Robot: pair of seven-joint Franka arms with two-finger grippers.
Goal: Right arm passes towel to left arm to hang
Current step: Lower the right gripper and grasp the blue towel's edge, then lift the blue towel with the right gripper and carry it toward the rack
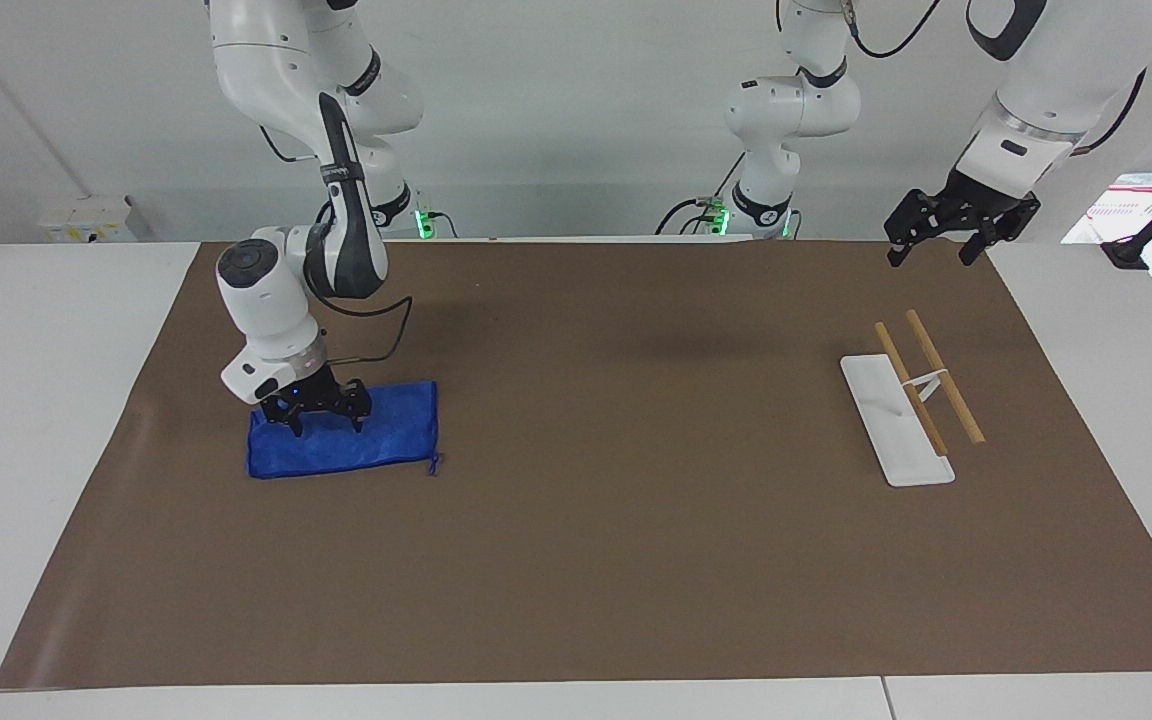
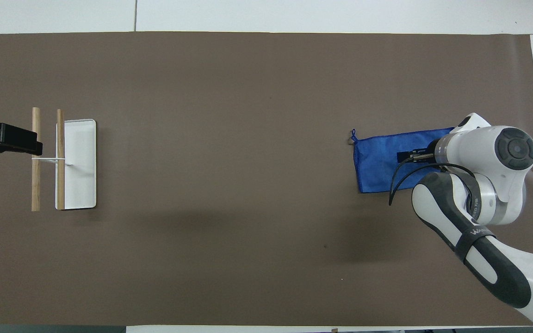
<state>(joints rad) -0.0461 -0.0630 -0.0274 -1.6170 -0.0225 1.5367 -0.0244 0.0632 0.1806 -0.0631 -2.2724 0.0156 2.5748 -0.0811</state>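
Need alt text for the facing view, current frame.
The right claw, open, is down on a blue towel lying flat on the brown mat. The left claw, open, waits in the air near a wooden two-bar rack on a white base.

Partly legible white lettering on the dark band of the right arm [image 2: 472,231]; wording not readable.
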